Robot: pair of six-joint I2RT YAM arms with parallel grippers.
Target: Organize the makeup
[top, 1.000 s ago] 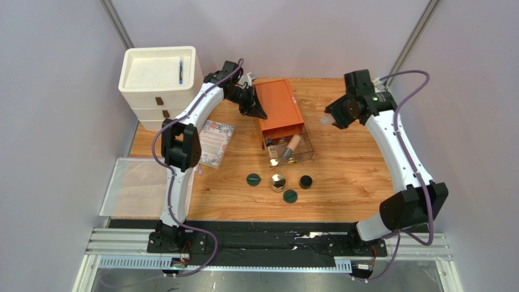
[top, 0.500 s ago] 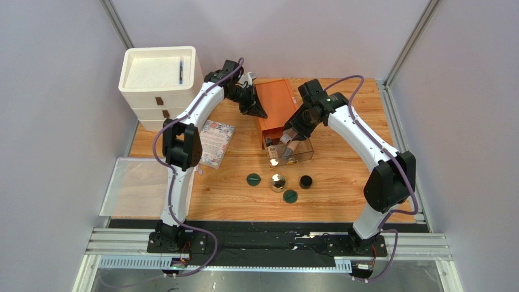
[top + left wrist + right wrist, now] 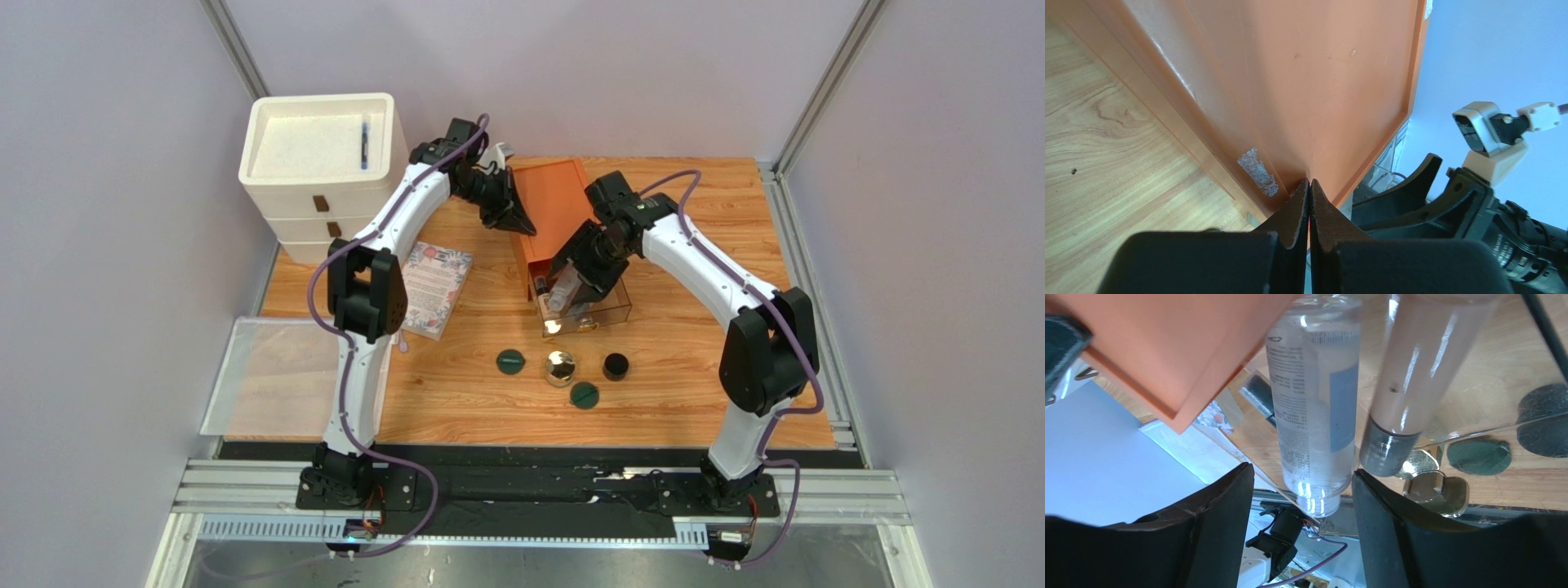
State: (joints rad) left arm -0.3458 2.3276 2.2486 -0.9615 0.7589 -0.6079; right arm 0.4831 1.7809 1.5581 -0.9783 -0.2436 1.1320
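The orange-brown drawer box (image 3: 558, 214) has its clear drawer (image 3: 610, 309) pulled out toward me. In it lie a clear bottle (image 3: 1315, 404) and a beige dark-capped tube (image 3: 1407, 386). My right gripper (image 3: 567, 288) is open over the drawer, and in the right wrist view (image 3: 1303, 496) its jaws stand either side of the bottle's end without touching it. My left gripper (image 3: 515, 223) is shut and empty, its tips (image 3: 1309, 184) on the box's top near its front left corner. Two dark green compacts (image 3: 510, 361) (image 3: 584, 395), the gold-rimmed compact (image 3: 561, 366) and the black jar (image 3: 615, 364) sit on the table in front.
A white stacked drawer unit (image 3: 321, 159) stands at the back left. A floral notebook (image 3: 433, 284) lies beside the left arm. A clear tray (image 3: 276, 380) sits at the table's left edge. Grey walls close in on both sides.
My right arm has swung in from the back right and come down over the clear drawer, jaws open around the bottle. The left arm has not moved.
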